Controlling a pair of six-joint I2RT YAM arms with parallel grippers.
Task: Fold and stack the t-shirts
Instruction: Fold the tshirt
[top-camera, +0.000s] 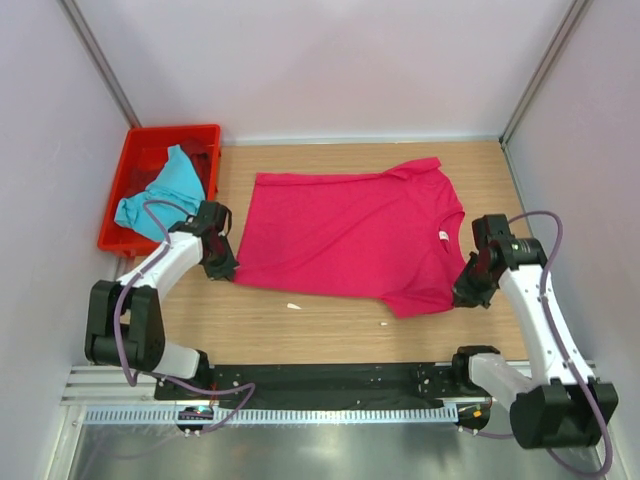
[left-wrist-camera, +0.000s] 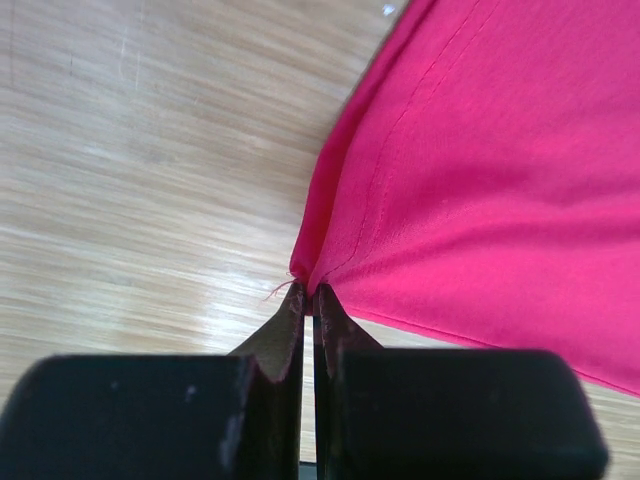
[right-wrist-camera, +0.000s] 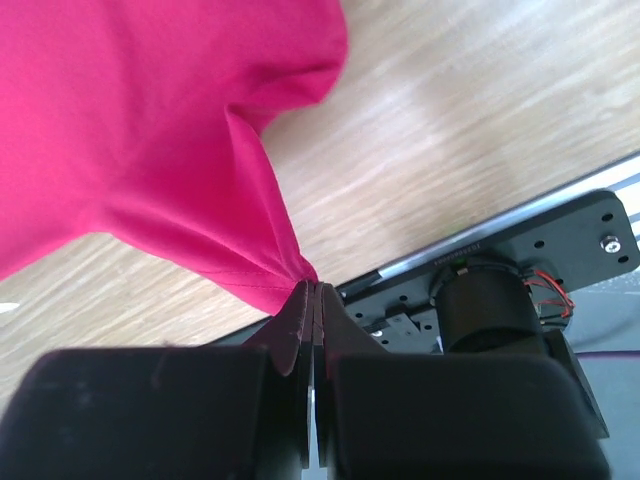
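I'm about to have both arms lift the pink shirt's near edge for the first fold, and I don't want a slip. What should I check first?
1. Hold of the left gripper on the pink shirt, at its near hem corner: ok, shut on the cloth.
2. Hold of the right gripper on the shirt's edge by the near sleeve: ok, shut on the cloth.
3. Both cloth layers caught in each pinch: cannot tell.
4. Shirt spread flat on the table: not ok, it is rumpled at the sleeves.
5. The turquoise shirt out of the way: ok, it lies in the red crate.
6. Table free of bits: not ok, a white scrap lies by the near hem.
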